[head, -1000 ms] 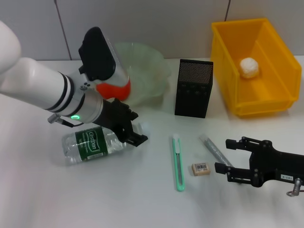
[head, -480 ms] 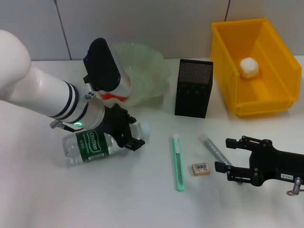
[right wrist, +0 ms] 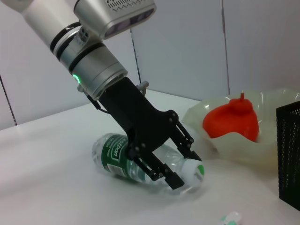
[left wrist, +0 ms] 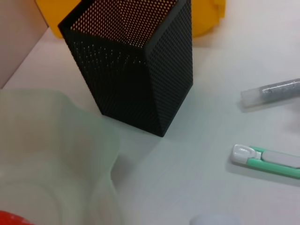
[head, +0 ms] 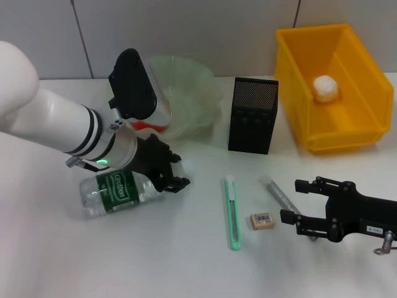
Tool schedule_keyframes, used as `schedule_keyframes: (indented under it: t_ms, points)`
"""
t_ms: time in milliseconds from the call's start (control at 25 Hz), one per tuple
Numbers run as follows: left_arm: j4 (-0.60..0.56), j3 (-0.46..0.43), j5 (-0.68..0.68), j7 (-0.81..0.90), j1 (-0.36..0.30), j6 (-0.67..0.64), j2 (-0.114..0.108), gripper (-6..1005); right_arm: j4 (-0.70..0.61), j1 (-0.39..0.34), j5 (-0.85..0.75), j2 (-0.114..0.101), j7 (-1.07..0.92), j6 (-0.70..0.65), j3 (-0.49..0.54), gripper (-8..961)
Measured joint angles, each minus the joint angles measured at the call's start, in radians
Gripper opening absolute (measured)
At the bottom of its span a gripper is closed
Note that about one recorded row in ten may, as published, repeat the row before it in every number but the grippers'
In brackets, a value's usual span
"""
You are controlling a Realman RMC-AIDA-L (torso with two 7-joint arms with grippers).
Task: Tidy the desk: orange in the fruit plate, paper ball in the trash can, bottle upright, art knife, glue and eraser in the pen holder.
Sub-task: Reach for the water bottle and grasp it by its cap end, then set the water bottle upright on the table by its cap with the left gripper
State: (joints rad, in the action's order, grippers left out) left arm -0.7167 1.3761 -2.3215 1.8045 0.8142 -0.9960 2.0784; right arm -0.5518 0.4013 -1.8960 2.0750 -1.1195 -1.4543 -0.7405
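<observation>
My left gripper [head: 172, 176] is down on the bottle [head: 121, 188], which lies on its side on the white surface [head: 186, 261] in front of the fruit plate [head: 192, 102]. My fingers [right wrist: 161, 171] straddle the bottle's neck end, one on each side just behind the white cap [right wrist: 193, 171], spread around it; I cannot tell whether they press on the plastic. The bottle's green label [right wrist: 114, 152] faces up and its base points away toward my left side.

The pale green fruit plate sits behind my left wrist, and the orange [right wrist: 230, 117] rests inside it. The black mesh pen holder [head: 253, 115] stands upright just to the right of the plate, with nothing showing above its rim. The yellow trash can [head: 366, 124] is farther right at the back, with the white paper ball [head: 325, 88] lying inside it.

In front of the pen holder, the green art knife [head: 232, 212] lies flat, its length running toward me. The eraser [head: 262, 220] lies just beside it to the right, and the grey glue stick [head: 280, 195] lies tilted just beyond the eraser.

My right gripper [head: 295, 202] rests low over the surface at the near right, its fingers spread apart and holding nothing, their tips near the glue stick and eraser.
</observation>
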Motion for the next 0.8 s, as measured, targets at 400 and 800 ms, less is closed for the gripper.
schedule_keyframes:
  t_ms: [400,800]
  points:
    - [-0.049,0.000,0.002,0.005,-0.013,-0.037,-0.003,496,0.001,0.003,0.000,0.000,0.000,-0.001,0.019,776]
    - [-0.179,-0.060,0.011,0.025,-0.052,-0.175,-0.008,441,0.001,0.005,0.000,0.000,-0.001,-0.009,0.038,776]
